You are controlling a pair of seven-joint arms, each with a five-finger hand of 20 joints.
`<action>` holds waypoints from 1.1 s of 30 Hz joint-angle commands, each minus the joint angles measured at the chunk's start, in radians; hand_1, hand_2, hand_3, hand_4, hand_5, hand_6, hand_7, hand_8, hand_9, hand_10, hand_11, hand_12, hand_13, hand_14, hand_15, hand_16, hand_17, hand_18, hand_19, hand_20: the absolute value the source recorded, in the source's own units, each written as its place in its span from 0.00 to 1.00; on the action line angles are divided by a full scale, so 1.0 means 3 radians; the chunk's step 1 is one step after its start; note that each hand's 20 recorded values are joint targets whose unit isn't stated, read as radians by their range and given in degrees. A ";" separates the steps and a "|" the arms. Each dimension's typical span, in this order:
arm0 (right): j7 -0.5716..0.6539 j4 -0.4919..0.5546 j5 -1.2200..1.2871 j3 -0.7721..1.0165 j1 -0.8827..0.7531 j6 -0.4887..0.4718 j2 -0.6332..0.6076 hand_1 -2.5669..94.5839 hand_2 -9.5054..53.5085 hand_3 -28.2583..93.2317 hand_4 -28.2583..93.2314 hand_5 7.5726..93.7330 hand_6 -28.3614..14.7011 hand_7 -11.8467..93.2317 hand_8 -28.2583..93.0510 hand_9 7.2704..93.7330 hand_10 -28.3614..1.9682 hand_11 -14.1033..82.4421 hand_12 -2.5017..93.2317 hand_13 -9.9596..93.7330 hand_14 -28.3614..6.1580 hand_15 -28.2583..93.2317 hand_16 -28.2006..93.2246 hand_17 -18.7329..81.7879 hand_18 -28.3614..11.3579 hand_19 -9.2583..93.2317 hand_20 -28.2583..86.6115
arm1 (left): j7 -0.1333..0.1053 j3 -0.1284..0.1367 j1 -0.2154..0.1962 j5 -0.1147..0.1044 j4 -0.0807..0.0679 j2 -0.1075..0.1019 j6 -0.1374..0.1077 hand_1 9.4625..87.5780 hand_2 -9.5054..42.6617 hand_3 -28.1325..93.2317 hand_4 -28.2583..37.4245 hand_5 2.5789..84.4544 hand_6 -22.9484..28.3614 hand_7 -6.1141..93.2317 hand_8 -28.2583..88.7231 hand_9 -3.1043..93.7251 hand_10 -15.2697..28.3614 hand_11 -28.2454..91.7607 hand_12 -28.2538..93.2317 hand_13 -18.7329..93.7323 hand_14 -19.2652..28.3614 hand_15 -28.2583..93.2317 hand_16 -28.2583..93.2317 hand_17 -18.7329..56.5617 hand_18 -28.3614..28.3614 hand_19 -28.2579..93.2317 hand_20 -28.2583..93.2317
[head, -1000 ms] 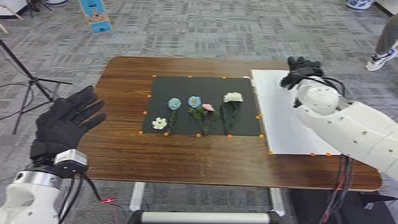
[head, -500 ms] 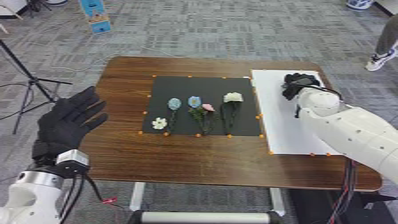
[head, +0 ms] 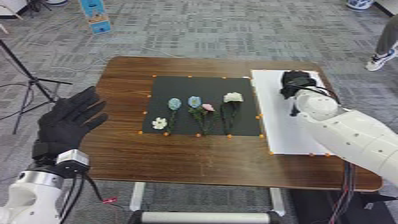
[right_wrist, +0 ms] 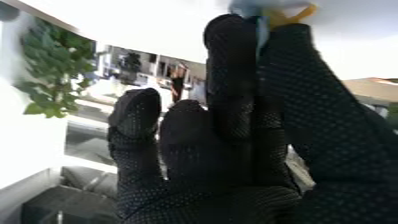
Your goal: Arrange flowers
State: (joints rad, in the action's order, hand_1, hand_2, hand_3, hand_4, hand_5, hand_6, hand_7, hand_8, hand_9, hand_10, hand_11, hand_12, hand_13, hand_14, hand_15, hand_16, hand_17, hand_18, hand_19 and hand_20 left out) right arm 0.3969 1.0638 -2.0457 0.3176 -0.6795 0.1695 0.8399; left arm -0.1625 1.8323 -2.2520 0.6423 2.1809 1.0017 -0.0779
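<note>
right hand [head: 298, 82]: over white sheet [head: 293, 137], fingers pinching blue-and-yellow piece [right_wrist: 286, 18], perhaps flower | left hand [head: 64, 122]: fingers spread, empty | flowers [head: 233, 97]: on black mat [head: 200, 84] | advice: lower gently, align stem, then release softly

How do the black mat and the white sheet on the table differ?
The black mat is wider but shorter front to back; the white sheet is narrower and longer. Flowers lie on the mat; the right hand is over the sheet. Both have orange markers at their edges.
</note>
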 commanded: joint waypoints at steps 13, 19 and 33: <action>-0.0623 0.1616 -0.0116 0.0578 -0.0824 0.0023 -0.0590 0.57 0.00 0.89 0.00 0.75 0.75 0.58 0.24 0.92 0.79 0.39 0.51 0.81 0.69 0.95 0.51 0.55 0.25 0.92 0.69 | -0.0010 0.0082 -0.0013 -0.0012 0.0023 0.0011 0.0022 0.13 0.10 0.83 0.00 0.39 0.53 0.26 0.16 0.31 0.61 0.41 0.38 0.36 0.69 0.46 0.26 0.12 0.89 0.60 0.33; -0.0674 0.1766 -0.0198 0.0713 -0.1043 -0.0013 -0.0574 0.57 0.00 0.89 0.00 0.75 0.75 0.57 0.25 0.92 0.78 0.39 0.51 0.81 0.69 0.95 0.51 0.55 0.24 0.92 0.69 | -0.0022 0.0100 -0.0019 -0.0016 0.0028 0.0016 0.0007 0.13 0.10 0.83 0.00 0.39 0.53 0.26 0.16 0.31 0.62 0.41 0.38 0.36 0.69 0.46 0.26 0.12 0.89 0.60 0.33; -0.0665 0.1795 -0.0276 0.0781 -0.1225 0.0075 -0.0387 0.56 0.00 0.89 0.00 0.75 0.75 0.57 0.24 0.92 0.78 0.37 0.50 0.82 0.69 0.95 0.52 0.55 0.24 0.92 0.69 | -0.0021 0.0099 -0.0012 -0.0013 0.0028 0.0020 0.0006 0.13 0.10 0.83 0.00 0.39 0.53 0.26 0.16 0.31 0.62 0.41 0.38 0.36 0.69 0.46 0.26 0.11 0.89 0.60 0.33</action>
State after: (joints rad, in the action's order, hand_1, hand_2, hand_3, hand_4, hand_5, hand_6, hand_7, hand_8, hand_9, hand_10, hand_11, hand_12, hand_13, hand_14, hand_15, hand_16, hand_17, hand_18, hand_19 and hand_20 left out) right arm 0.2087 1.5902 -2.1045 0.5527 -1.0322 0.1699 0.6929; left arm -0.1681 1.8580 -2.2514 0.6423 2.1814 1.0020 -0.0762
